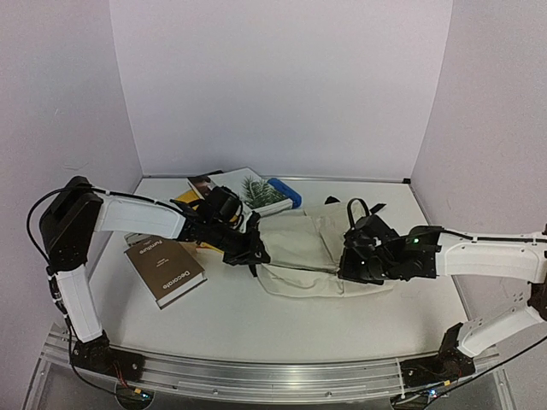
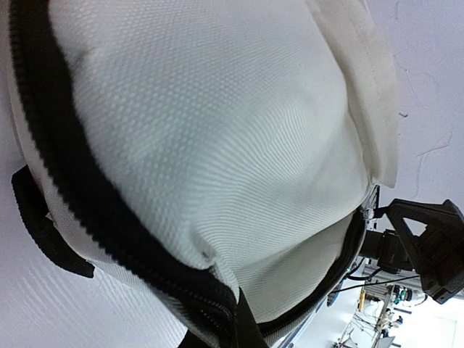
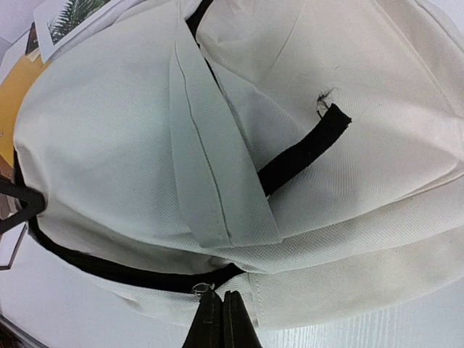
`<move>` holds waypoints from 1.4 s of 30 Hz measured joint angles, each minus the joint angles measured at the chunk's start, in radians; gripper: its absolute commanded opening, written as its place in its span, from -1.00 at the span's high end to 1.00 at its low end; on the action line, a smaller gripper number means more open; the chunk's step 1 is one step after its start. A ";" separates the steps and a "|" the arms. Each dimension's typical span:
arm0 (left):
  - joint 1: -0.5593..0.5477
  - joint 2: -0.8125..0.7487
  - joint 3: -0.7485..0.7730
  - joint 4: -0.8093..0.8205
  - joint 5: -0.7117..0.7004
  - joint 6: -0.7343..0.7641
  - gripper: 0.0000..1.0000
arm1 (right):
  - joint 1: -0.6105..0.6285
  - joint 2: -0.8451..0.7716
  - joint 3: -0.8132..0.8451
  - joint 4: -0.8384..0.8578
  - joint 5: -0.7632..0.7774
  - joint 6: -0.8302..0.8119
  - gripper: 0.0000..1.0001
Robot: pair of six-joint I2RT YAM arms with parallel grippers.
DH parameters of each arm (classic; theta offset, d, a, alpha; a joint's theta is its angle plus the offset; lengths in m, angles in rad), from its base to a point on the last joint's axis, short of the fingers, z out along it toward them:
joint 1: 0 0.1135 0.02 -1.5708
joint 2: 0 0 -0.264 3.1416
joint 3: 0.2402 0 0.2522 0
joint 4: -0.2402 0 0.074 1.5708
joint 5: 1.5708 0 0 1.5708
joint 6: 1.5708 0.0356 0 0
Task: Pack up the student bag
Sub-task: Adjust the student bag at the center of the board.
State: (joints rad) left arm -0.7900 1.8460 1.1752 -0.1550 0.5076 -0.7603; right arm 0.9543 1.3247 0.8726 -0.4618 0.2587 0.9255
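Observation:
The cream student bag lies flat in the middle of the table, between my two grippers. At the bag's left end, my left gripper is shut on the edge by the black zipper. In the left wrist view the bag's fabric fills the frame and the zipper runs down to my fingertips. At the bag's right end my right gripper is shut. In the right wrist view its fingers are pressed together on the small metal zipper pull, beside a black strap.
A brown book lies left of the bag, under my left arm. Behind the bag are a palm-cover book, a blue item and a yellow item. White walls close in the back and sides.

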 measured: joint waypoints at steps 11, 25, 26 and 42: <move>-0.012 0.031 0.004 0.030 0.003 -0.012 -0.27 | 0.000 0.001 0.085 -0.045 0.065 -0.106 -0.51; 0.210 -0.200 0.004 -0.167 -0.113 0.067 -0.75 | 0.003 0.315 0.436 0.093 0.062 -0.266 -0.53; 0.235 -0.202 0.004 -0.177 -0.122 0.073 -0.76 | 0.005 0.355 0.463 0.100 0.053 -0.270 -0.53; 0.276 -0.234 -0.098 -0.008 -0.141 -0.029 -0.70 | 0.035 0.664 0.669 0.130 -0.037 -0.309 -0.17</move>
State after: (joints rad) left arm -0.5137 1.6117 1.0767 -0.1626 0.3670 -0.7898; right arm 0.9890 1.9889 1.5419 -0.3321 0.2214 0.6160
